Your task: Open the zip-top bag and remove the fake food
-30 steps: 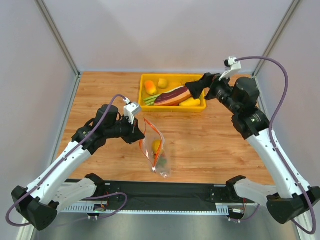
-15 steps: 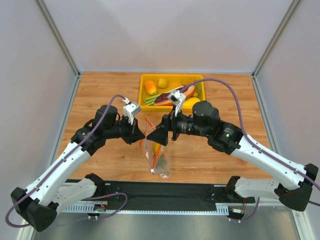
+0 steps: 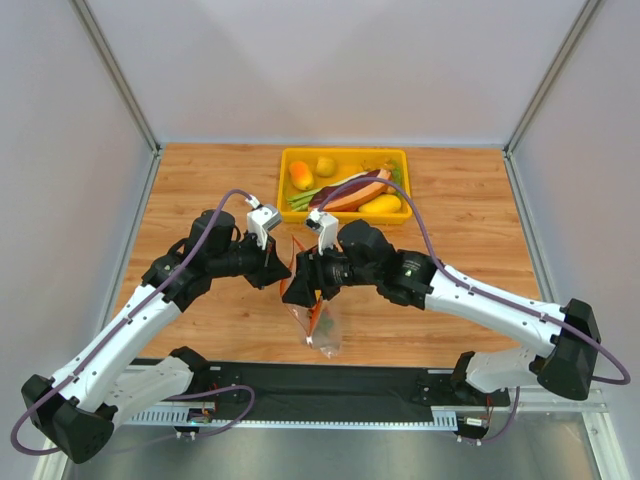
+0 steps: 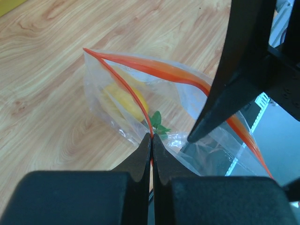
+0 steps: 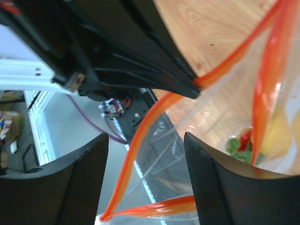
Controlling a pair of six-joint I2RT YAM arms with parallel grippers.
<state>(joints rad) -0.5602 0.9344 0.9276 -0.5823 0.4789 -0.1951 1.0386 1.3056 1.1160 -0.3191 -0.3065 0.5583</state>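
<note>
Our left gripper (image 4: 151,137) has its fingers pressed together on the near lip of the bag (image 4: 117,89), pinching the orange zip strip (image 4: 154,70) and holding that edge up off the worktop (image 3: 200,190). Our right gripper (image 5: 145,140) has its fingers apart at the bag's mouth. In the left wrist view one of its black fingers (image 4: 220,93) points down inside the opening, between the two strips. The mouth gapes wide.

Inside the bag we see a yellow fruit (image 4: 124,101), a green bit (image 4: 158,123) and, from the right wrist, a red bit (image 5: 246,137), all low in the bag. From above, the bag hangs between the two grippers, its bottom resting on the worktop near the front edge.

That black finger hides the far side of the bag from the left wrist. The left gripper's dark body fills the top of the right wrist view.

Well behind the bag sits a yellow tray (image 3: 345,153). In it lie a maroon meat slice (image 3: 352,190), a leek (image 3: 303,199), an orange piece (image 3: 300,175) and two yellow pieces.

The worktop is light wood. Pale grey walls with metal corner posts enclose it, and a black rail (image 3: 330,380) runs along the near edge.
</note>
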